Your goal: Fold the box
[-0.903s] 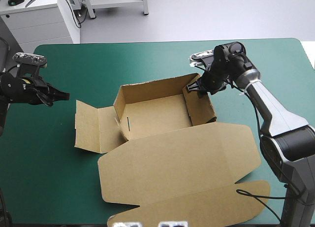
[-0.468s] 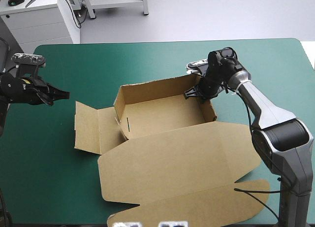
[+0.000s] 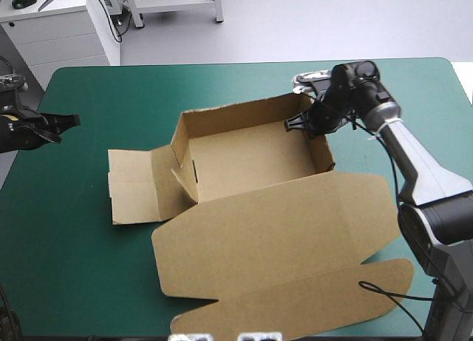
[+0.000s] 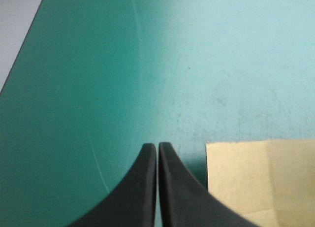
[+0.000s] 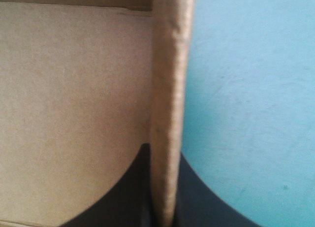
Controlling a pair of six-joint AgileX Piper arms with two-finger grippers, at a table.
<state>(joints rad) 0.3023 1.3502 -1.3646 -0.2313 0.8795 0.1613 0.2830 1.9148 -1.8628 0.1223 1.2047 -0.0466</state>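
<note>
box (image 3: 251, 163) mid-table: matte brown board tray, walls up, lid (image 3: 273, 234) flat toward near edge. right gripper (image 3: 297, 124) pinched on its right wall (image 5: 167, 89). left gripper (image 4: 157, 147) closed, over bare teal-green cover (image 3: 111, 89) near left flap (image 4: 261, 180)

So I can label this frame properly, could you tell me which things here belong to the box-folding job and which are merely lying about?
In the job: the box; the right gripper, shut on a raised wall; the left gripper, shut, clear of the box.
Merely there: the teal-green cover.
</note>
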